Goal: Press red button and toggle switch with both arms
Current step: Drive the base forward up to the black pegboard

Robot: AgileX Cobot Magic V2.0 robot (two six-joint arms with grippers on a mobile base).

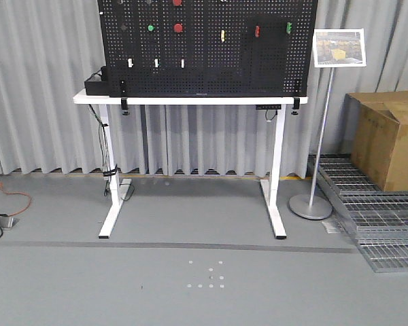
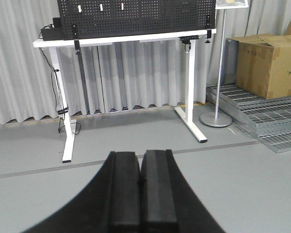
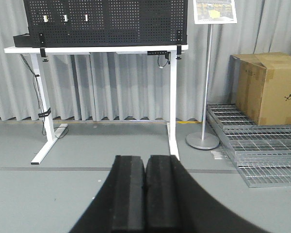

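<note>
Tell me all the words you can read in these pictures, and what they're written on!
"AGILE": printed on the side of the box, right wrist view; the picture's edge cuts the word off.
Sign on the stand: it has a photo and some print, too small to read.
Pegboard: no label that can be read.

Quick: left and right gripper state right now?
Left gripper: closed, holding nothing.
Right gripper: closed, holding nothing.
</note>
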